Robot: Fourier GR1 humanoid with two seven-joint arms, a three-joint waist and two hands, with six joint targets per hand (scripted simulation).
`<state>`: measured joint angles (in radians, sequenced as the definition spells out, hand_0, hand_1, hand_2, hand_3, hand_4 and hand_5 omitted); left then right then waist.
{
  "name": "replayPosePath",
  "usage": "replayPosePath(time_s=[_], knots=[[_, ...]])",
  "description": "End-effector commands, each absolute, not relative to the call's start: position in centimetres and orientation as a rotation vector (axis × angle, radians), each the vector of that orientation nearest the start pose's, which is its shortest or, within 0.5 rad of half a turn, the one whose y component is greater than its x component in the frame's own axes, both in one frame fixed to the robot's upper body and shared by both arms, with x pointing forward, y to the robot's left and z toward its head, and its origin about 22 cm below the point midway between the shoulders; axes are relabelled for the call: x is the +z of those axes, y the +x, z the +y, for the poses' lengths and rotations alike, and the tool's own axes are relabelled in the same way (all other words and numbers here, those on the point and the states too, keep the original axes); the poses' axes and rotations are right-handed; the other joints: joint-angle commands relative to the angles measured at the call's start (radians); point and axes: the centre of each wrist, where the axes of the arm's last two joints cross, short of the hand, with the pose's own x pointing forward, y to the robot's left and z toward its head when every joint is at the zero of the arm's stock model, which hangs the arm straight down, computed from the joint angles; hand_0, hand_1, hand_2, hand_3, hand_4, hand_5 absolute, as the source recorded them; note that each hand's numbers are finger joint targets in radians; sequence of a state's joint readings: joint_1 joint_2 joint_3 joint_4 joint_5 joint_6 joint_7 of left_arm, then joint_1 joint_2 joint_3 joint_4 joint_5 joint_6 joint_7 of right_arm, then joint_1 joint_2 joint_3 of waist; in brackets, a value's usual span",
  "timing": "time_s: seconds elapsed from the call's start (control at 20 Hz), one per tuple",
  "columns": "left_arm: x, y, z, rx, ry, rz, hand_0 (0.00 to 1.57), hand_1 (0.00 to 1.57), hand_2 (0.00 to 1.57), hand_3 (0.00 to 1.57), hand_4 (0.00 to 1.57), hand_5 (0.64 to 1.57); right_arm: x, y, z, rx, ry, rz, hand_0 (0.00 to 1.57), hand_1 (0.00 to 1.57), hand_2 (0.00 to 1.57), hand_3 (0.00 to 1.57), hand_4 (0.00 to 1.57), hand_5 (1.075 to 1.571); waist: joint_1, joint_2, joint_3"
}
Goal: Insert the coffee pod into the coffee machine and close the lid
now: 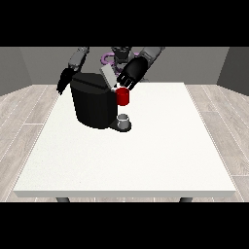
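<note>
A single front view looks from across the white table (146, 160), raised and angled downward, facing the robot (119, 53), which appears small at the top behind the table's far edge. The camera stands well back: all four table edges fit in view, the near edge lowest. The coffee machine (92, 104) sits toward the far-left corner as seen.

Coffee machine (92, 104) on table (146, 160), cup (124, 119) on its base
</note>
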<state>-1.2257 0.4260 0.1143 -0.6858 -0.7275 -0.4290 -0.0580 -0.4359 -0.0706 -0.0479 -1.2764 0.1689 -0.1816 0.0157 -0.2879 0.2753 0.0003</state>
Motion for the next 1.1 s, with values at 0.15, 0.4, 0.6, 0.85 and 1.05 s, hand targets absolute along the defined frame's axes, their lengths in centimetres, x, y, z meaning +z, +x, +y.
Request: replayPosePath(time_s=[0.15,0.4,0.6,0.85,1.05], knots=[[26.3,46.2,22.5,-1.134,0.602,-1.555,1.21,1.21,1.25,1.22,0.43,1.571,2.8,33.4,-19.8,0.123,-0.258,-1.703,0.00,0.00,0.00,0.00,0.03,1.571,0.008,0.021,0.0002],[26.5,46.3,22.7,-1.128,0.616,-1.548,1.20,1.20,1.25,1.20,0.42,1.571,5.1,34.6,-21.0,0.126,-0.248,-1.700,0.00,0.00,0.00,0.00,0.10,1.571,-0.009,0.026,0.0000],[28.7,46.1,23.7,-1.126,0.665,-1.570,1.20,1.20,1.26,1.20,0.41,1.571,4.1,34.3,-20.7,0.110,-0.266,-1.709,0.00,0.00,0.00,0.00,0.00,1.571,-0.012,0.043,0.0000],[28.0,46.2,23.7,-1.095,0.643,-1.613,1.20,1.20,1.25,1.20,0.37,1.571,6.1,35.2,-20.7,0.102,-0.254,-1.715,0.00,0.00,0.00,0.00,0.00,1.571,-0.006,0.046,-0.0002],[29.9,46.0,24.5,-1.100,0.688,-1.638,1.20,1.20,1.22,1.17,0.36,1.571,5.6,34.8,-19.8,0.121,-0.257,-1.741,0.00,0.00,0.00,0.00,0.00,1.571,-0.023,0.070,-0.0001]])
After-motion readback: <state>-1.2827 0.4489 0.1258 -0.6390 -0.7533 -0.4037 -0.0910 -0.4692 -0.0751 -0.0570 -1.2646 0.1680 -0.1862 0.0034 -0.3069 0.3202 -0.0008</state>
